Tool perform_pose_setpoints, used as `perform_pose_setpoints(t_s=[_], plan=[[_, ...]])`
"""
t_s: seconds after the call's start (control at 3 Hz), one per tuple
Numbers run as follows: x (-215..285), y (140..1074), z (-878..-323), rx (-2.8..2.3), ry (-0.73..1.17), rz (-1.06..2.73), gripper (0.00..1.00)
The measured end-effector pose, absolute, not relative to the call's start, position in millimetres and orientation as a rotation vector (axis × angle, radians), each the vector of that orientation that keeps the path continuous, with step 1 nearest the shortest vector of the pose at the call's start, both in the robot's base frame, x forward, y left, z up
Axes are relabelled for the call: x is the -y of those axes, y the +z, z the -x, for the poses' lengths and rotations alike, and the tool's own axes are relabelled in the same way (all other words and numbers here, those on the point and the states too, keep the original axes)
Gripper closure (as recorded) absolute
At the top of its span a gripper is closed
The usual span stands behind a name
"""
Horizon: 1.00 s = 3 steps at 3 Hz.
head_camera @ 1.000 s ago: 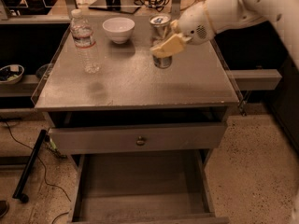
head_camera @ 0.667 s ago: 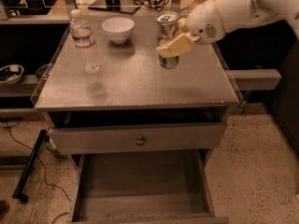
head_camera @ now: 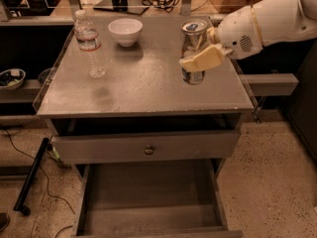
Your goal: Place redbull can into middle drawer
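Note:
The redbull can (head_camera: 192,38), silver and blue with a pull-tab top, is upright over the right part of the grey table top (head_camera: 138,88). My gripper (head_camera: 194,58) reaches in from the right on the white arm and is shut on the can. One tan finger (head_camera: 202,61) lies across the can's front; the other is hidden behind it. The can's base is clear of the table surface. The middle drawer (head_camera: 148,197) is pulled open below the table's front, with a bare floor.
A clear water bottle (head_camera: 89,43) stands at the table's left. A white bowl (head_camera: 125,31) sits at the back middle. A closed drawer front with a brass knob (head_camera: 148,149) lies above the open drawer. A grey shelf (head_camera: 270,83) juts out at the right.
My gripper has moved to the right and toward the table's front, carrying the redbull can with it. The bottle and bowl have not moved.

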State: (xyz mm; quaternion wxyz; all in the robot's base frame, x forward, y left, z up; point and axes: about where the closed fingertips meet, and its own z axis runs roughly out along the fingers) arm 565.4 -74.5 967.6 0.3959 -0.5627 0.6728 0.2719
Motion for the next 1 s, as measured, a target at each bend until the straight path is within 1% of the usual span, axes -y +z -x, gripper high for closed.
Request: perform_pose_setpoints(t_s=[0.33, 1.0], plan=[[77, 966, -571, -1.711, 0.668, 1.419, 1.0], [96, 966, -547, -1.729, 0.632, 1.367, 1.0]])
